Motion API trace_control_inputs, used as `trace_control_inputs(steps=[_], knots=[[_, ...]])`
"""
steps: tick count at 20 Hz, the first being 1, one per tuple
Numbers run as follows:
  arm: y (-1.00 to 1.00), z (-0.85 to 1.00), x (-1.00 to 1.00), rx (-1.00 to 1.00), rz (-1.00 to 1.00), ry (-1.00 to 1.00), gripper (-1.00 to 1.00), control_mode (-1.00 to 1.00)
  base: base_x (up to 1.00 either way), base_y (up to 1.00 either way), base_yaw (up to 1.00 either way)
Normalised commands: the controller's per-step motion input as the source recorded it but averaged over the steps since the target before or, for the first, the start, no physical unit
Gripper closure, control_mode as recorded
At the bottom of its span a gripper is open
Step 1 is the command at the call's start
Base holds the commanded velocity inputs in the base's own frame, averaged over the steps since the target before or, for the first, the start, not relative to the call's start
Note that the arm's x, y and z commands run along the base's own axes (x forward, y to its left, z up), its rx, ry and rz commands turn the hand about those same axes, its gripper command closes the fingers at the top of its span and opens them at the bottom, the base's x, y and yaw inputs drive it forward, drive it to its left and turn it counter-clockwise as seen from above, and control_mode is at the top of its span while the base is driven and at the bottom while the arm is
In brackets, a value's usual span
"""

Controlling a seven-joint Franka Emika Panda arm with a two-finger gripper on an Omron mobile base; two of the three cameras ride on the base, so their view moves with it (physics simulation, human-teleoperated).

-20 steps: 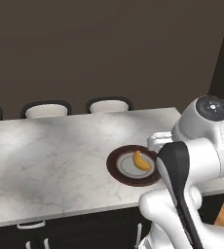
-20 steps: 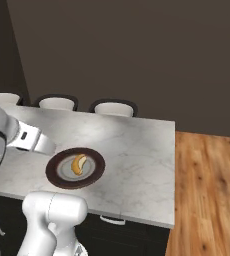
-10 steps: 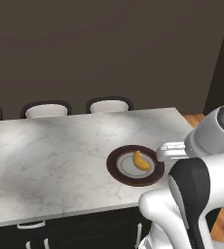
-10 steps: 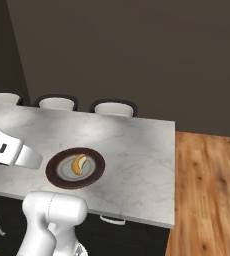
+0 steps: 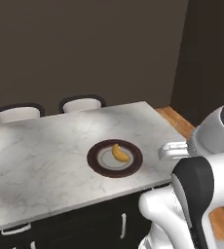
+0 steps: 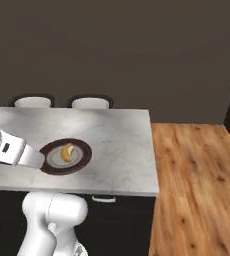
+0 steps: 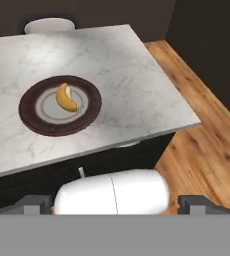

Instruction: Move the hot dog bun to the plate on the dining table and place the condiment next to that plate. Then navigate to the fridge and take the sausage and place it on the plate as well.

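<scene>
One bun (image 7: 67,98) lies curved on the pale centre of the one plate (image 7: 32,117), which sits on the table (image 7: 132,85) toward the near edge, so the first step looks done. No bottle stands beside the plate, so by my reckoning the condiment is next to be fetched, and the sausage after it. The gripper (image 7: 116,204) hangs off the table's near side, looking back at the plate; its two dark tips stand wide apart with nothing between them, probably because the bun has been let go. Two pale chairs (image 5: 82,103) sit tucked in at the far edge, with wood floor (image 6: 197,175) to the right.
</scene>
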Motion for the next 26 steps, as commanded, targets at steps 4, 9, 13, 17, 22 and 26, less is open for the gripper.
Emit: trace_control_inputs(steps=[4, 9, 13, 17, 22, 26], knots=[[0.0, 0.0, 0.0, 0.0, 0.0, 0.0, -1.0, 1.0, -0.73, 0.0, -0.72], [0.0, 0.0, 0.0, 0.0, 0.0, 0.0, -1.0, 1.0, -0.56, 0.0, -0.78], [0.0, 0.0, 0.0, 0.0, 0.0, 0.0, -1.0, 1.0, -0.19, -0.23, -0.74], [0.0, 0.0, 0.0, 0.0, 0.0, 0.0, -1.0, 1.0, 0.0, -0.66, -0.6], [0.0, 0.0, 0.0, 0.0, 0.0, 0.0, -1.0, 1.0, 0.03, -0.73, -0.4], [0.0, 0.0, 0.0, 0.0, 0.0, 0.0, -1.0, 1.0, 0.2, -0.72, -0.3]])
